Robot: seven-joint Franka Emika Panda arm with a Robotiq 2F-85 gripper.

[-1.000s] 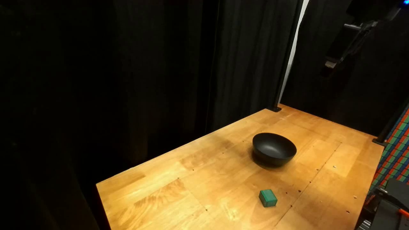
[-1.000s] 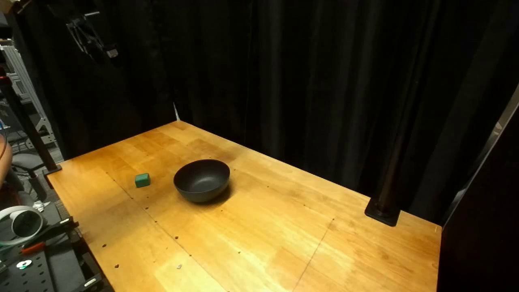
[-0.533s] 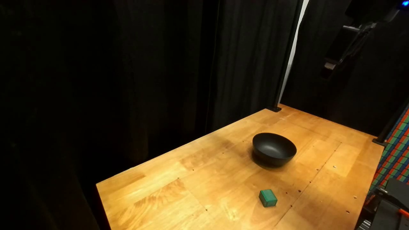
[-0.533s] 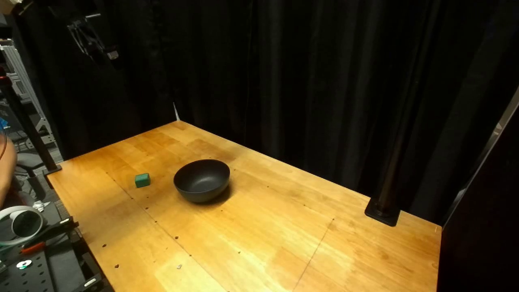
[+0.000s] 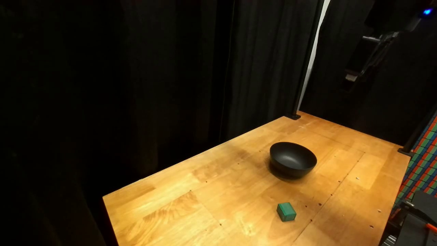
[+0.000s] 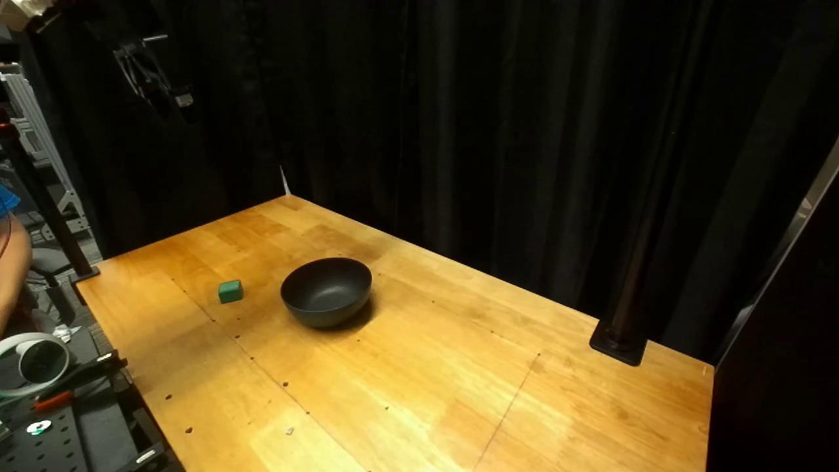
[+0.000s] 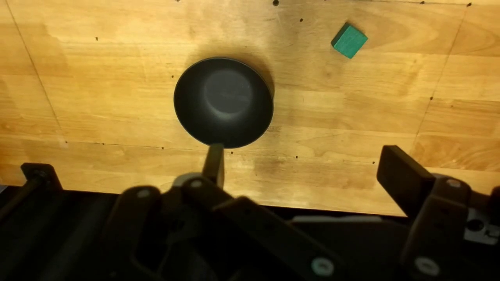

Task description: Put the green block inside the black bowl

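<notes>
The green block [image 5: 286, 212] lies on the wooden table, apart from the black bowl [image 5: 293, 160]. Block [image 6: 230, 291] and bowl [image 6: 326, 292] also show in an exterior view. In the wrist view the bowl [image 7: 224, 102] stands upright and empty left of centre, and the block [image 7: 349, 40] is at the upper right. My gripper [image 7: 303, 150] has its fingers spread wide with nothing between them. In both exterior views the gripper [image 5: 351, 78] hangs high above the table, dark against the curtain; it is at the upper right in one and at the upper left [image 6: 183, 101] in the other.
The wooden table [image 5: 211, 191] is backed by black curtains [image 5: 177, 75]. A black post base [image 6: 618, 342] stands at the table's edge. Beside the table are a dark perforated cart [image 6: 98, 419] with a white roll [image 6: 42, 359] and a person's arm [image 6: 13, 262].
My gripper has come down a little in both exterior views. The block and bowl have not moved. The person's arm at the edge has shifted slightly into view.
</notes>
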